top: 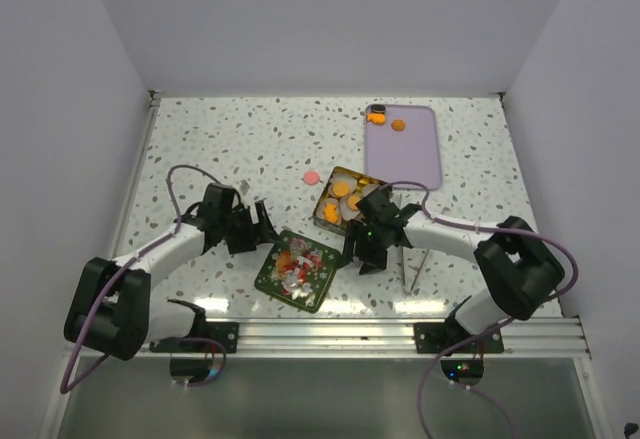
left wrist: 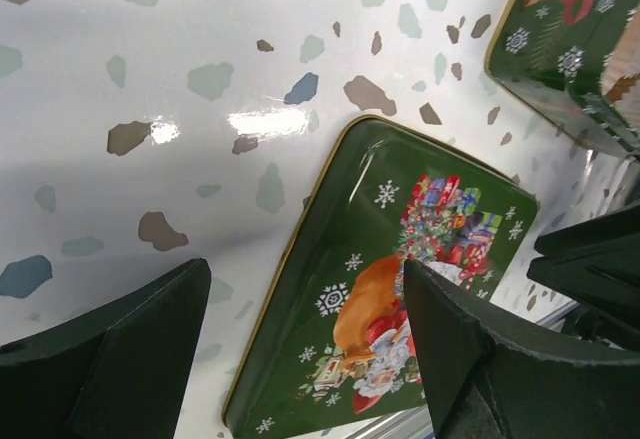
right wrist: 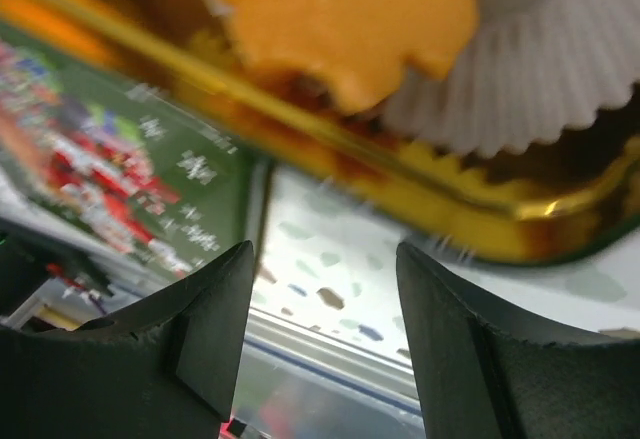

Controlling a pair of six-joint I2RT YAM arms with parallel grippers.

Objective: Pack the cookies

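A gold tin at the table's middle holds several orange cookies and white paper cups. More orange cookies and a black one lie on the lilac tray. A pink cookie lies on the table left of the tin. The green Christmas lid lies flat near the front; it also shows in the left wrist view. My left gripper is open and empty just left of the lid. My right gripper is open and empty, between lid and tin. An orange cookie and a paper cup show close in the right wrist view.
White walls enclose the table on three sides. An aluminium rail runs along the front edge. A pair of metal tongs lies on the table to the right of the lid.
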